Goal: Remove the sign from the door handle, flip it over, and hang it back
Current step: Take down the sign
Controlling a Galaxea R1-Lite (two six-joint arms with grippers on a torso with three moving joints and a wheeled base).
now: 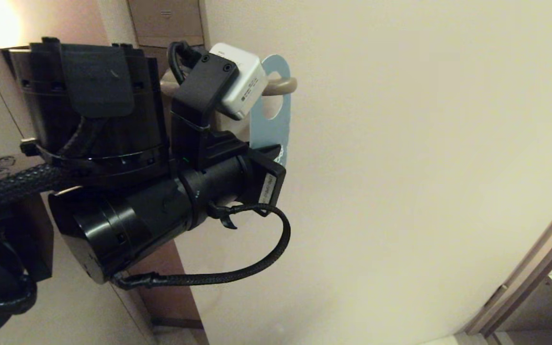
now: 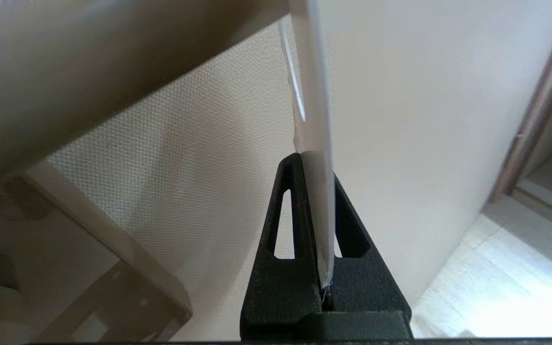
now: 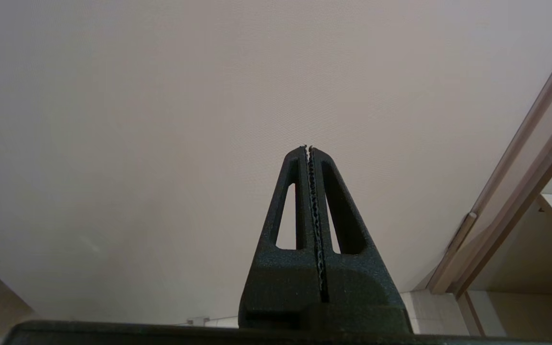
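The sign (image 1: 270, 125) shows its blue side and hangs on the door handle (image 1: 283, 86), whose beige lever passes through the oval hole. My left gripper (image 1: 276, 152) is shut on the sign's lower part, with the arm and its wrist camera covering most of the card. In the left wrist view the sign (image 2: 315, 120) stands edge-on, pinched in the left gripper (image 2: 315, 163), and the door handle (image 2: 113, 57) is a blurred bar above it. My right gripper (image 3: 307, 148) is shut on nothing and faces the plain door, away from the sign.
The pale door (image 1: 400, 167) fills most of the head view. A brown door frame (image 1: 525, 292) runs along the lower right, with an open cupboard beyond it. My left arm's black body (image 1: 113, 191) hides the lock plate and the handle's root.
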